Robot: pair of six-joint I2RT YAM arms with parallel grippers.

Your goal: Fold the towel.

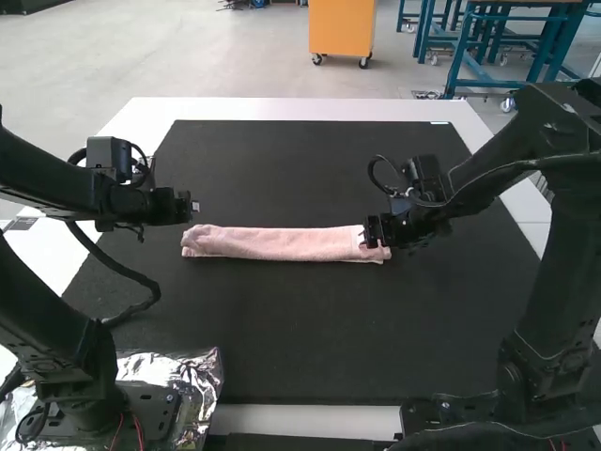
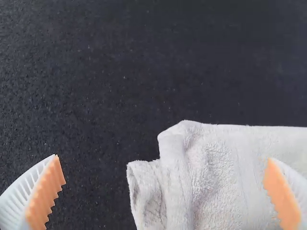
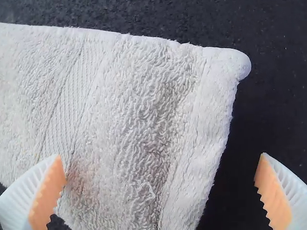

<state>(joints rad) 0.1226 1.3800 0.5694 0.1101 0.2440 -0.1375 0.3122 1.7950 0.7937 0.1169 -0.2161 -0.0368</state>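
Left gripper (image 1: 192, 207): fingers (image 2: 45, 194) wide open, empty, near one towel end. Towel (image 1: 282, 244): folded narrow strip, flat on surface (image 1: 310, 338), stretching between both sets of fingers. Right gripper (image 1: 374, 237): fingers (image 3: 48, 194) wide open, gripping nothing, at other end.
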